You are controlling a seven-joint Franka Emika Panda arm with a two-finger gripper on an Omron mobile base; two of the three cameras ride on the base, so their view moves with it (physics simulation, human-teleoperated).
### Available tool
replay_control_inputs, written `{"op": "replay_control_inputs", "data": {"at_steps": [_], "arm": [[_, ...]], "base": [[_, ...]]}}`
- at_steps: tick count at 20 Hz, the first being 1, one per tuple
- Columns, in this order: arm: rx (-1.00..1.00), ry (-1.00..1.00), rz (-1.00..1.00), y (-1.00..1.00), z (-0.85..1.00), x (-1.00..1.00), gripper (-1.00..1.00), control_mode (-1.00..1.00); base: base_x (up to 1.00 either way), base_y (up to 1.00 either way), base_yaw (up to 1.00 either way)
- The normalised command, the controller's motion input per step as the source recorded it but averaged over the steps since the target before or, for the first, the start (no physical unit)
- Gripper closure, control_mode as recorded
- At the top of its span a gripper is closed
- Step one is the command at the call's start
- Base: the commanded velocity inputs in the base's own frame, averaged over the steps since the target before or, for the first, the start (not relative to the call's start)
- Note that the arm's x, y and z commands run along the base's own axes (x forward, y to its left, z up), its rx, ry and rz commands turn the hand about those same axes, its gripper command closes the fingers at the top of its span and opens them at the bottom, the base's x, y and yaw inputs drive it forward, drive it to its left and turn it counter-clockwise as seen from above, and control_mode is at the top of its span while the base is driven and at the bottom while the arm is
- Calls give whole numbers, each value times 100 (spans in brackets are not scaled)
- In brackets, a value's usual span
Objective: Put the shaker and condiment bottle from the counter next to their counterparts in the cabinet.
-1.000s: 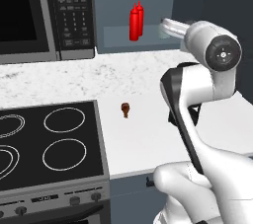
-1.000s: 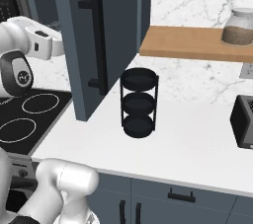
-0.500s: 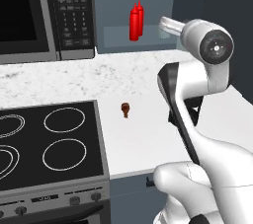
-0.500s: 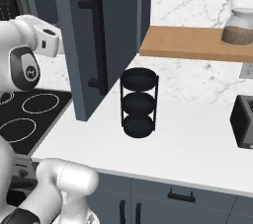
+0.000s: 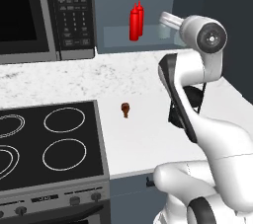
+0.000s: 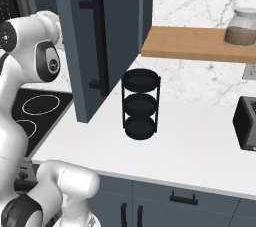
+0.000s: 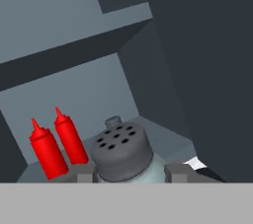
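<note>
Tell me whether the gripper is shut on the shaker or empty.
Shut on the shaker: in the hand view its holed grey cap sits between the gripper's fingertips, inside the cabinet.

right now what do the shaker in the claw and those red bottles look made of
The small pale grey-green shaker looks like translucent glass, its matte grey perforated cap plastic or metal. The two slim red cone-nozzle squeeze bottles look like opaque, softly glossy plastic. It's a render, so uncertain.

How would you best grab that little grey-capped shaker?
By its glassy body just under the cap, from its two sides, as the gripper does. The shaker stands upright; its round grey cap is wider than the body, so it cannot slip down through the fingers.
</note>
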Motion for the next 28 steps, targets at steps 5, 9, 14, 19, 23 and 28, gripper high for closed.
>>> {"op": "replay_control_inputs", "data": {"at_steps": [5,9,14,19,23,28], "arm": [[0,0,0,0,-23,40,100,-100],[0,0,0,0,-21,52,100,-100],[0,0,0,0,-11,50,100,-100],[0,3,0,0,-14,51,100,-100],[0,5,0,0,-15,51,100,-100],[0,2,0,0,-12,43,100,-100]], "base": [[0,0,0],[0,0,0],[0,0,0],[0,0,0],[0,0,0],[0,0,0]]}}
